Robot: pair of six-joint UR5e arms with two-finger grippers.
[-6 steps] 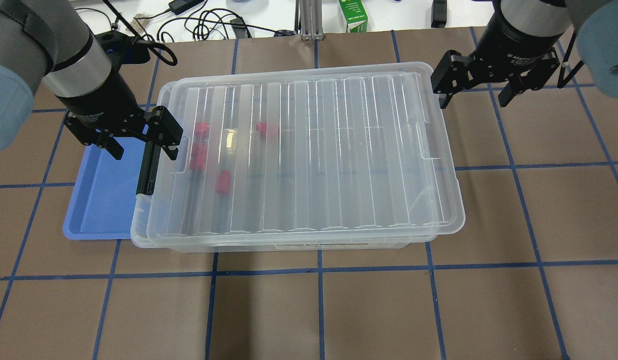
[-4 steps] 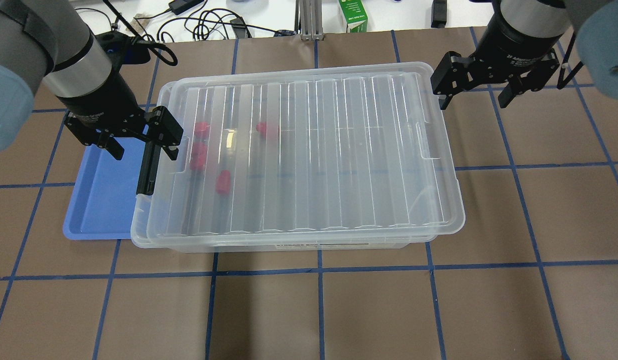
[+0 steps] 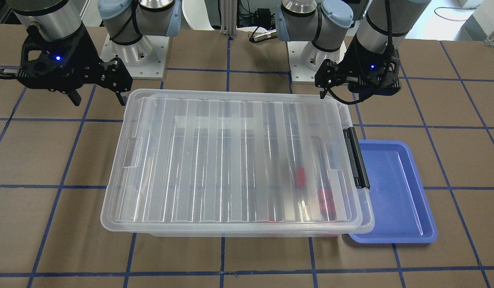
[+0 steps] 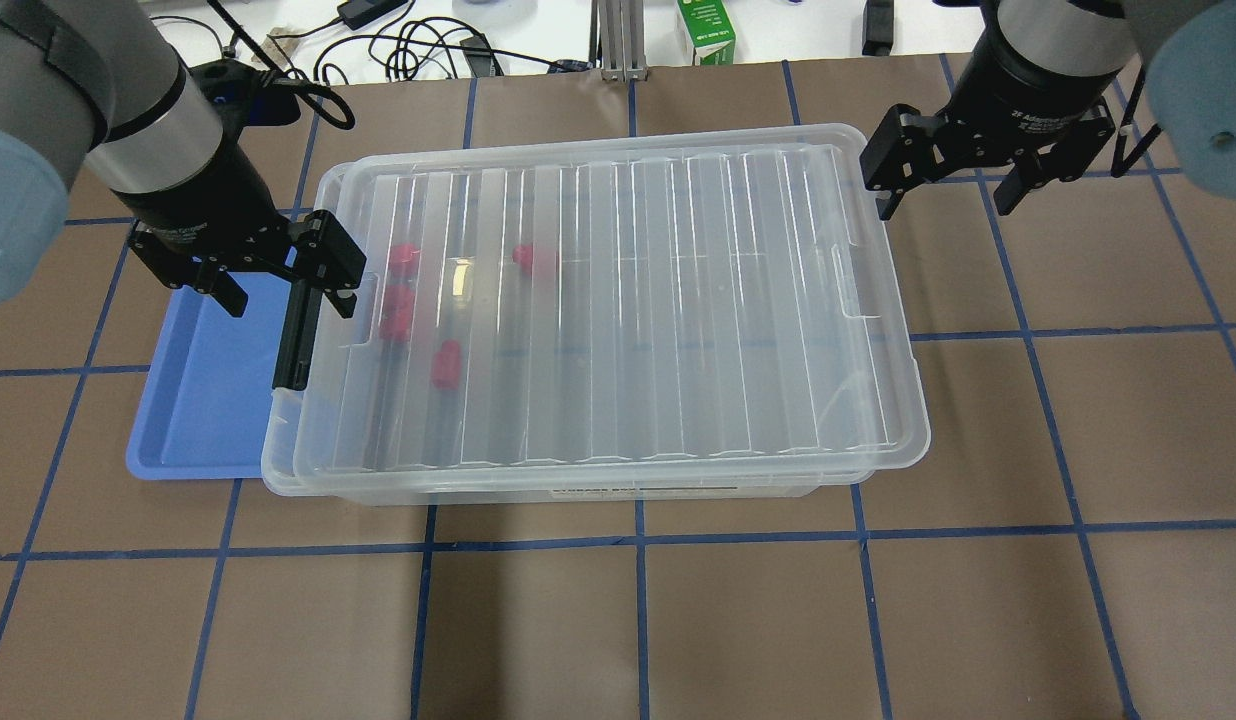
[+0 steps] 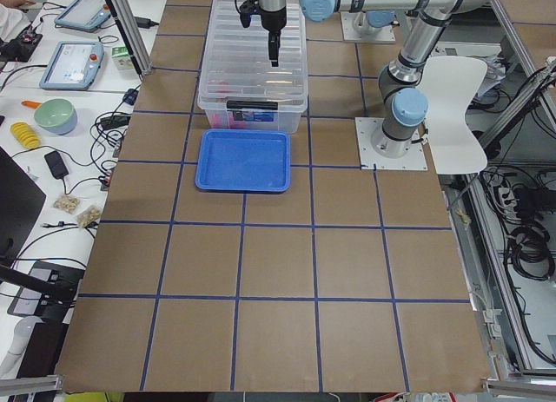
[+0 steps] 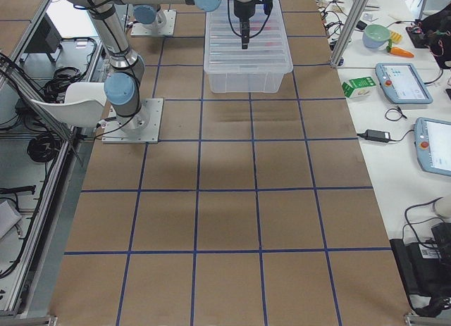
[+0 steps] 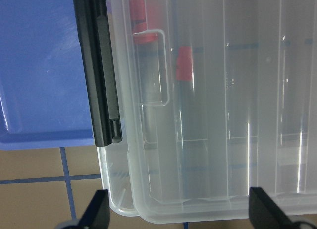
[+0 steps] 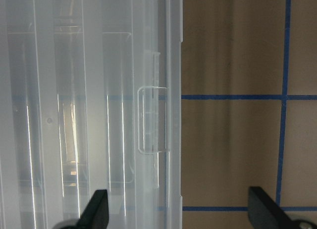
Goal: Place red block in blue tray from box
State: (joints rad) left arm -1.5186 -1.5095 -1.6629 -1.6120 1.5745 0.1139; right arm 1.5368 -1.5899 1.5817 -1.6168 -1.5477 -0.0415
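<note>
The box [image 4: 678, 300] is a clear bin with its ribbed lid on and a black latch bar [image 4: 296, 330] on its left short end. Several red blocks [image 4: 445, 363] lie inside under the lid near that end, and also show in the front view [image 3: 300, 177] and the left wrist view [image 7: 184, 64]. The blue tray [image 4: 203, 400] lies empty against the latch end. My left gripper [image 4: 288, 298] is open and hovers over the latch end, straddling it. My right gripper [image 4: 946, 200] is open over the box's far right edge [image 8: 168, 90].
A green carton [image 4: 706, 30] and cables [image 4: 408, 45] lie beyond the table's far edge. The two arm bases [image 3: 135, 52] stand behind the box in the front view. Brown table surface with blue grid lines [image 4: 638, 620] lies in front of the box.
The right gripper has stayed in place. The left gripper, box, tray and blocks have not visibly moved.
</note>
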